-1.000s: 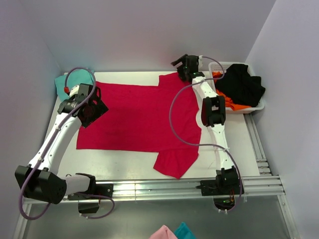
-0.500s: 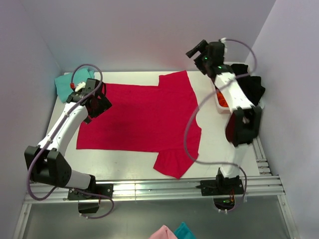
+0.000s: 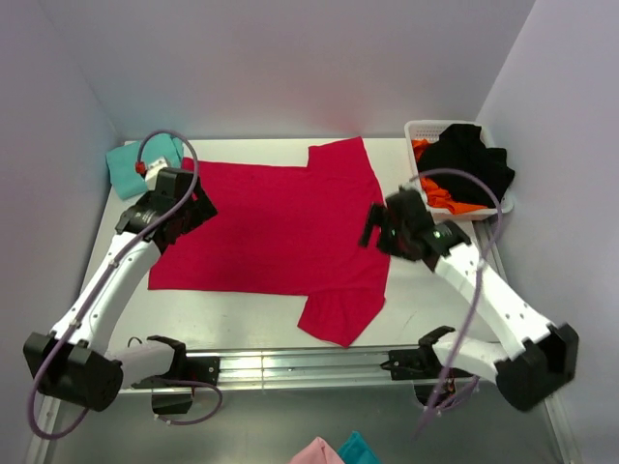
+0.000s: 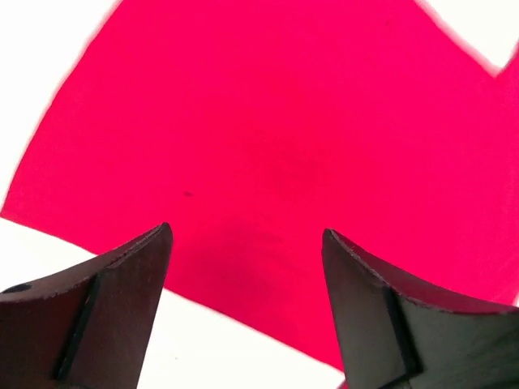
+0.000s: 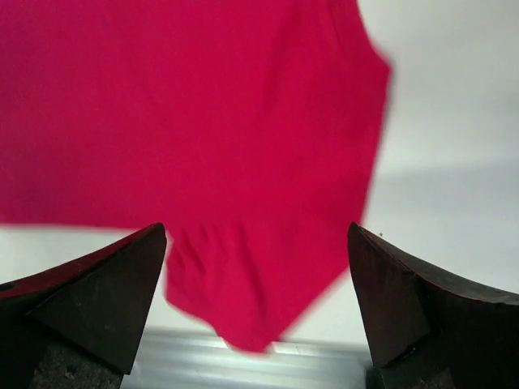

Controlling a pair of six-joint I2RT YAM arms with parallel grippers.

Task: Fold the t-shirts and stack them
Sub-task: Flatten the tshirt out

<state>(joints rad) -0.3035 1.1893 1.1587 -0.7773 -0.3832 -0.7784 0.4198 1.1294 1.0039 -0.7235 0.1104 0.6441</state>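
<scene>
hovering left claw (image 4: 243,231) over crimson t-shirt (image 4: 284,121)

A large crimson-red cloth t-shirt (image 3: 280,227) is spread flat at the middle of the white surface (image 3: 242,314). A folded teal cloth t-shirt (image 3: 128,166) is set in the far left corner, just beside it. A white plastic basket (image 3: 418,127) is placed at the far right, with a black garment (image 3: 469,159) laid over an orange garment (image 3: 440,199) in it.

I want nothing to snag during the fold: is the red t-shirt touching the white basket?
Apart. The top external view shows a strip of bare table between the red t-shirt and the white basket.
</scene>
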